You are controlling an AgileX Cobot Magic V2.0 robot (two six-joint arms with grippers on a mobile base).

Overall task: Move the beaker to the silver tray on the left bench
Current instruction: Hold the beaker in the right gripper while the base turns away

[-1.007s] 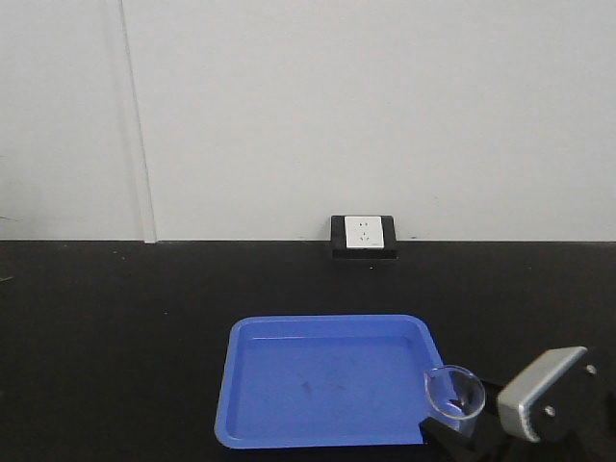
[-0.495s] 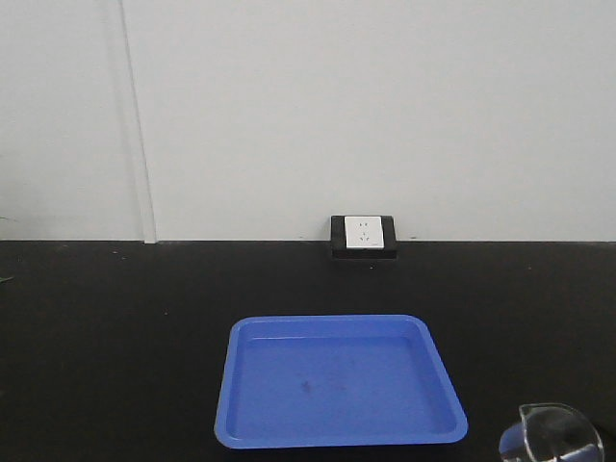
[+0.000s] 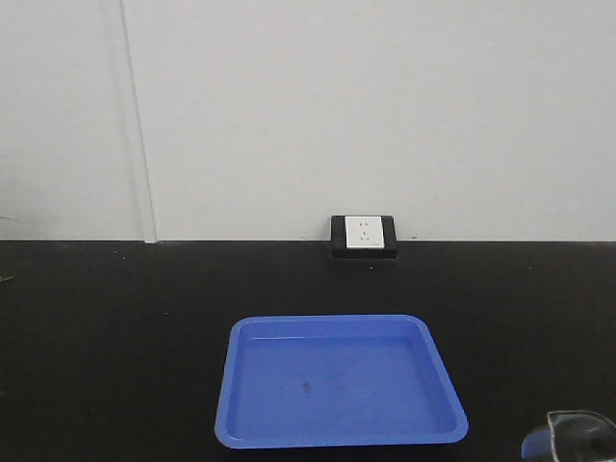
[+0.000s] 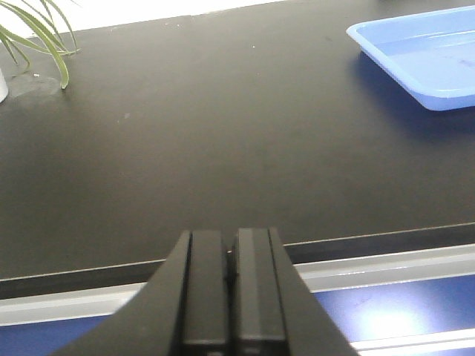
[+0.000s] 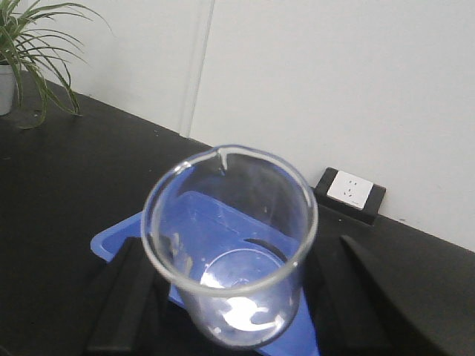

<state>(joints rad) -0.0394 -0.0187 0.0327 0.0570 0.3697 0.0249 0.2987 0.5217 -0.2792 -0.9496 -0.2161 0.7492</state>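
The beaker, a clear glass cylinder with a small spout, stands upright between the two black fingers of my right gripper, which is shut on it. In the front view only the beaker's rim shows, at the bottom right corner, off the blue tray; the right gripper itself is below the frame edge there. My left gripper is shut and empty, above the front edge of the black counter. The silver tray and the left bench are out of view.
The blue plastic tray lies on the black counter with a wall socket behind it, against the white wall. A potted plant stands at the counter's far left; its leaves also show in the left wrist view.
The beaker has moved from the blue tray's right front corner down and to the right, to the frame's bottom corner. The right gripper's body has dropped out of the front view.
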